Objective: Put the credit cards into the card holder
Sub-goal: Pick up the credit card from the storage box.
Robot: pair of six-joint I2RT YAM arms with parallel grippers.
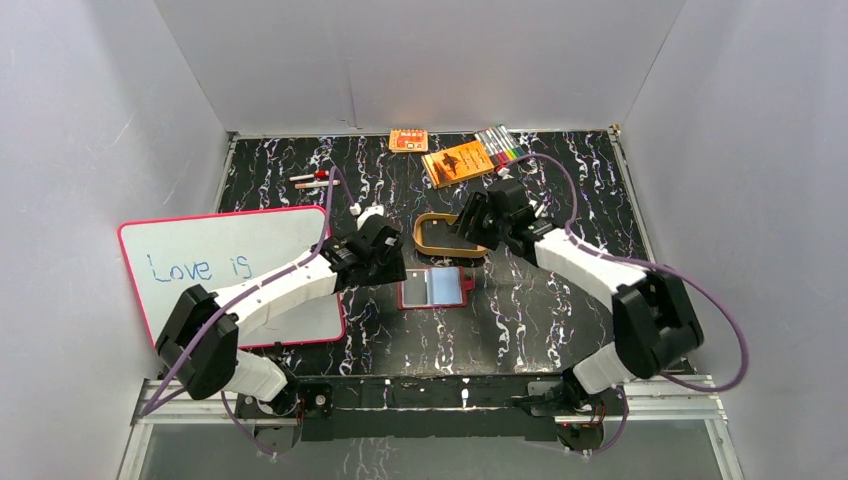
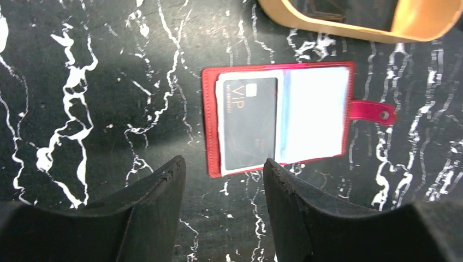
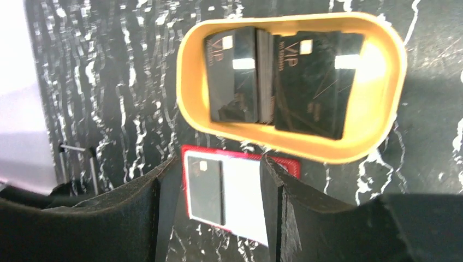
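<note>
- One thin, near-black rectangular credit card (image 2: 248,123) sits in the left clear sleeve of the small dark red, leather-like folding card holder (image 2: 210,109). The card holder lies open and flat on the black marbled bench (image 2: 82,82), so its sleeves face up for loading.
- Its snap tab (image 2: 371,112) points to 3 o'clock in the left wrist view, away from the sleeves. The right sleeve looks shiny and seems empty.
- At least two more credit cards (image 3: 311,82) lie partly overlapped in the tan-yellow oval tray (image 3: 188,93). In the top view the tray stands just at 12 o'clock from the card holder, so the way between them is short.
- The left hand (image 2: 224,164) hangs at the 6 o'clock edge of the card holder in its own view. Its fingers are apart and it holds nothing.
- The right hand (image 3: 215,166) hovers over the right part of the tray, also parted and empty. I judge it is placed there to take the next card.
</note>
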